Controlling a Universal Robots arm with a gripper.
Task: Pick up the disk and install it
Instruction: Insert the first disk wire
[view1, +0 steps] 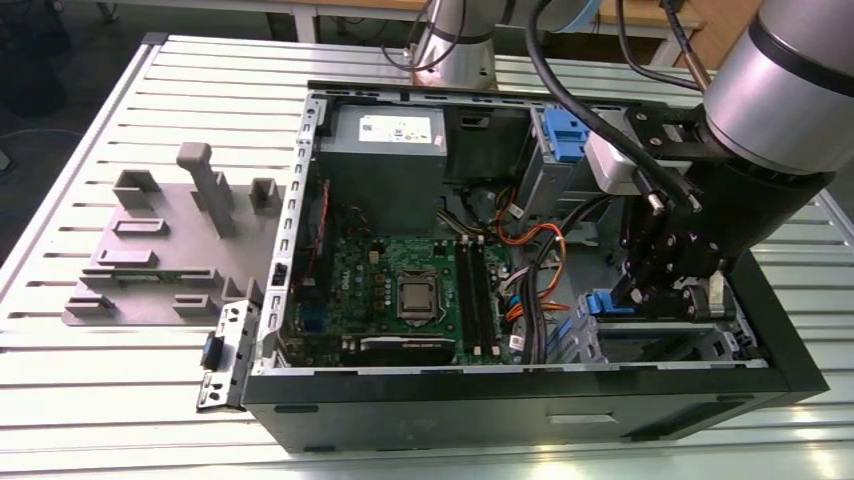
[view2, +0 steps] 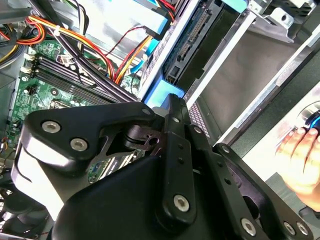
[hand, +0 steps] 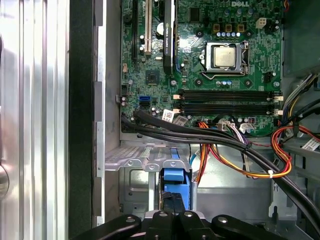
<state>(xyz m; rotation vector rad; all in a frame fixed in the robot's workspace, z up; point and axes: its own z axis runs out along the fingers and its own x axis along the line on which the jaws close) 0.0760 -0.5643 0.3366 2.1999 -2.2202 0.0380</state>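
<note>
An open computer case (view1: 534, 400) lies on its side on the slatted metal worktop (view1: 120, 400), and everything is placed here from that case. The arm reaches down into the case at its near corner on the exterior view's right. There the gripper (view1: 634, 295) sits low in the metal drive cage (hand: 145, 157).

The disk (view1: 601, 300) stands on edge inside the case, slotted into that cage. In the second wrist view its dark connector edge (view2: 200, 45) runs away from the gripper (view2: 172, 102), with blue frame at both ends. In the first wrist view the blue end of the disk (hand: 182, 182) shows just inside the cage's perforated bracket, with the gripper (hand: 172, 202) right on it. The gripper's fingers are drawn together, their closed tips against that blue end of the frame.

Across the middle of the case lies the green motherboard (view1: 400, 290). Bundles of black, orange and yellow cables (hand: 235, 150) run between it and the cage. The grey power-supply box (view1: 384, 150) fills the far end of the case.

Outside the case, on the exterior view's left, a grey fixture plate (view1: 160, 250) with upright blocks lies flat. A person's hand (view2: 300, 150) is outside the case, past its black side wall.
</note>
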